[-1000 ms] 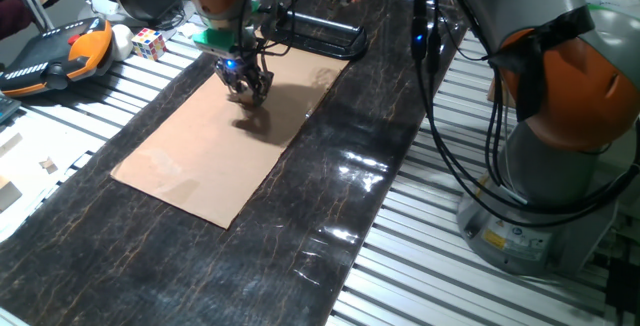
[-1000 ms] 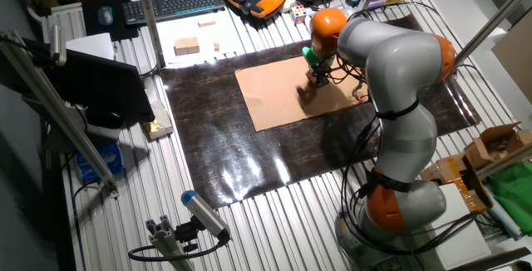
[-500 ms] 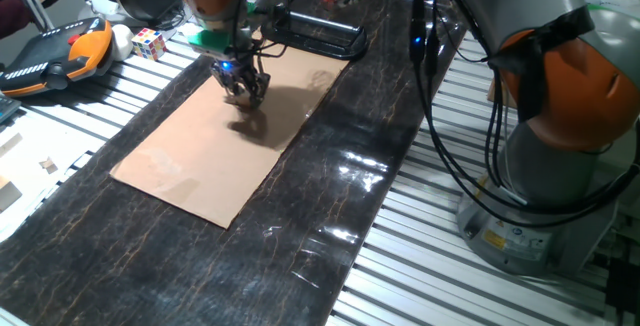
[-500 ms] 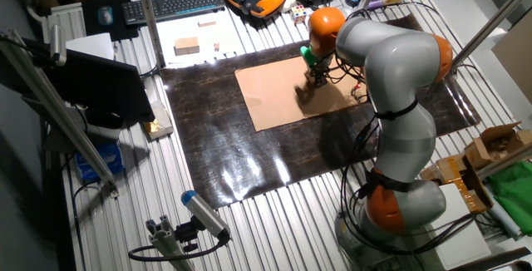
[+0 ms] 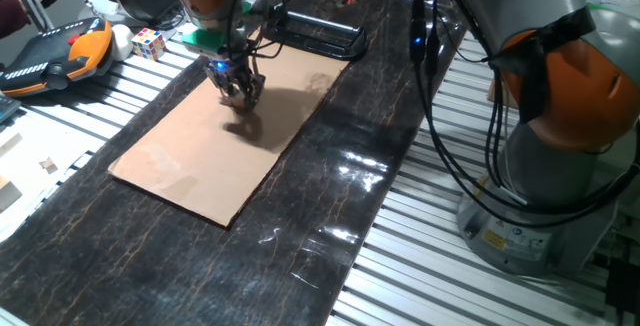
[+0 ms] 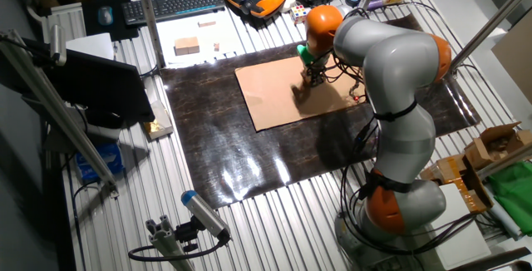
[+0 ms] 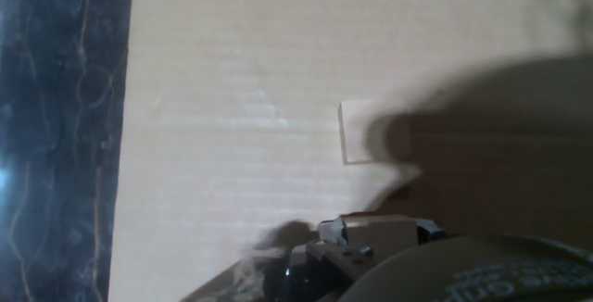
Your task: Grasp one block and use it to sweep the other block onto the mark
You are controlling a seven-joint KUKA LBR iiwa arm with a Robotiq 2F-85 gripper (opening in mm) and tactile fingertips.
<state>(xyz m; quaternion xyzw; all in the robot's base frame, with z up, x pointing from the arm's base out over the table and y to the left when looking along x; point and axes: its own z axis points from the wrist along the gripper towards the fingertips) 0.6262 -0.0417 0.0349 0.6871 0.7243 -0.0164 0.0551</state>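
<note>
One block [image 7: 378, 230] is held in the narrowed hand [image 5: 240, 88]; the other block [image 7: 371, 133], seemingly light and rigid, is best pushed square on its flat side.

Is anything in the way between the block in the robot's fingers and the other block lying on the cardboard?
Nothing visible is. In the hand view, the held block sits in the gripper, and only bare cardboard lies between it and the loose block. The mark does not show in any view.
</note>
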